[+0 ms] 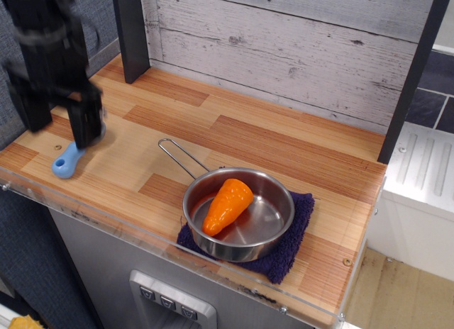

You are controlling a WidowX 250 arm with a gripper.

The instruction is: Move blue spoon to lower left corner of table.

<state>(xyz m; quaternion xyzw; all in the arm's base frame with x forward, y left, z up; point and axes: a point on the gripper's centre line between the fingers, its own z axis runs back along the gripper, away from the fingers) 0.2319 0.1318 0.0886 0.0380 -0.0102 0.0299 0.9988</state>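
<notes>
The blue spoon [67, 162] lies flat on the table [234, 134] near its front left corner, with the rounded handle end and its hole towards the front edge. Its bowl end is partly hidden behind a gripper finger. My black gripper [62, 127] hangs just above and behind the spoon, blurred by motion. Its fingers [86, 120] are spread apart and hold nothing.
A steel pan [241, 214] with a thin wire handle holds an orange plastic vegetable [225, 204] and sits on a dark blue cloth [298, 230] at the front middle. A dark post [130, 35] stands at the back left before a white plank wall. The clear acrylic edge [142, 233] runs along the front.
</notes>
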